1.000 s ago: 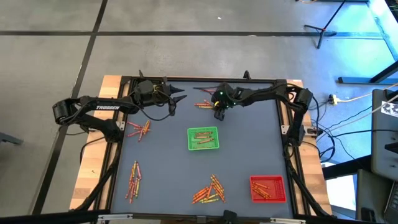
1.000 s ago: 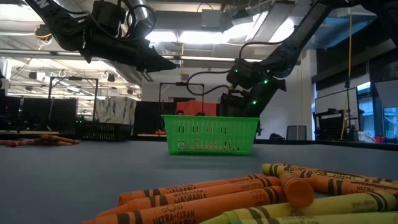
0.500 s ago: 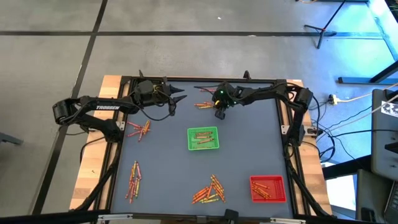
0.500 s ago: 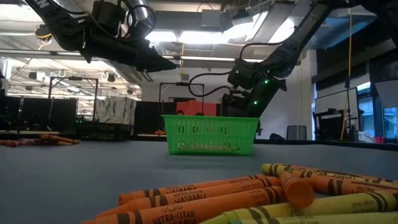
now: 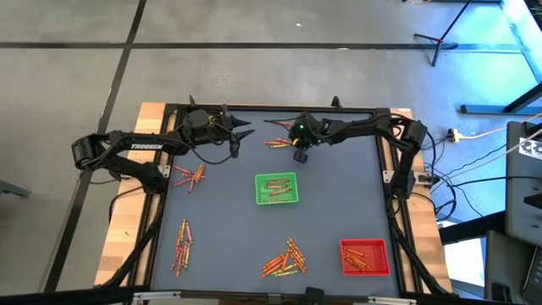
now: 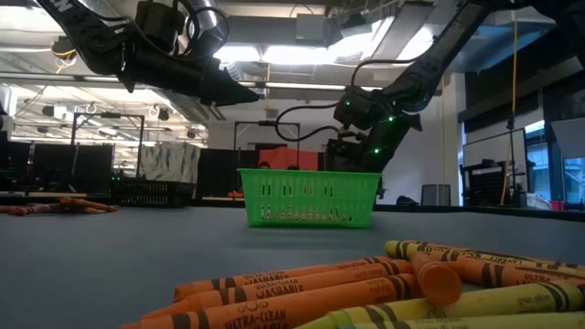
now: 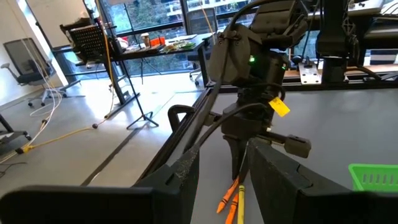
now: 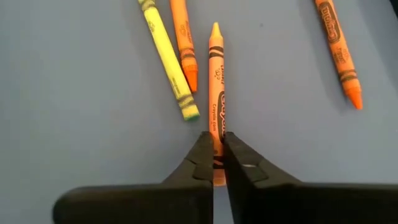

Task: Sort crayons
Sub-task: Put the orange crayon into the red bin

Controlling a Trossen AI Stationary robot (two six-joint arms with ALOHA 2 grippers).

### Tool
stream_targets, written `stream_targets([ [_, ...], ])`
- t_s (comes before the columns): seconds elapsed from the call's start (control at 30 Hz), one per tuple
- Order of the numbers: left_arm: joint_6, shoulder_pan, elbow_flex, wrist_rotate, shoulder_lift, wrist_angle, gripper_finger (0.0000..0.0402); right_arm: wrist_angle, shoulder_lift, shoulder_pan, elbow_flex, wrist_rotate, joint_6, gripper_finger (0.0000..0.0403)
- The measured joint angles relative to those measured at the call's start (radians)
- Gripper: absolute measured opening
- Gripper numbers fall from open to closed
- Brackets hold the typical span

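Observation:
Crayons lie in loose groups on the dark table: one at the far middle (image 5: 278, 141), one at the left (image 5: 190, 176), one near left (image 5: 181, 246), one near middle (image 5: 285, 258). My right gripper (image 5: 301, 155) stands over the far group, pointing down, shut on an orange crayon (image 8: 216, 81). A yellow-green crayon (image 8: 168, 59) and two more orange ones (image 8: 184, 43) lie on the table beside it. My left gripper (image 5: 247, 133) hovers open and empty at the far left. It faces the right gripper, which also shows in the left wrist view (image 7: 239, 165). My right gripper pinches the orange crayon near its blunt end (image 8: 216, 134) between its two fingertips. The fingers come from above, and the crayon runs on from them with its pointed end (image 8: 216, 28) away. Whether that end rests on the table I cannot tell.
A green square tray (image 5: 277, 188) with some crayons stands mid-table. A red square tray (image 5: 364, 257) with crayons stands at the near right. A black frame (image 5: 271, 108) runs round the table's edges.

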Motion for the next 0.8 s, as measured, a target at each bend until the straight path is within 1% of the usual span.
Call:
stream_targets([
  [0.17,0.0,0.0,0.0,0.0,0.0,0.0,0.0121,-0.062,-0.043,0.017,-0.007,0.02,-0.005,0.001],
  [0.37,0.0,-0.006,0.0,0.0,0.0,0.0,0.0121,-0.135,-0.153,0.015,-0.005,0.044,-0.005,0.0011],
  [0.47,0.0,-0.013,0.0,0.0,0.0,0.0,0.0121,-0.2,-0.202,0.015,-0.006,0.036,-0.005,0.0011],
  [0.57,0.0,-0.013,0.0,0.0,0.0,0.0,0.0121,-0.22,-0.257,0.015,-0.009,0.025,-0.001,0.0008],
  [0.67,0.0,-0.013,0.0,0.0,0.0,0.0,0.0121,-0.171,-0.324,0.015,-0.053,0.008,0.003,0.0009],
  [0.8,0.0,-0.013,0.0,0.0,0.0,0.0,0.0121,-0.014,-0.424,0.015,-0.149,-0.04,0.007,0.001],
])
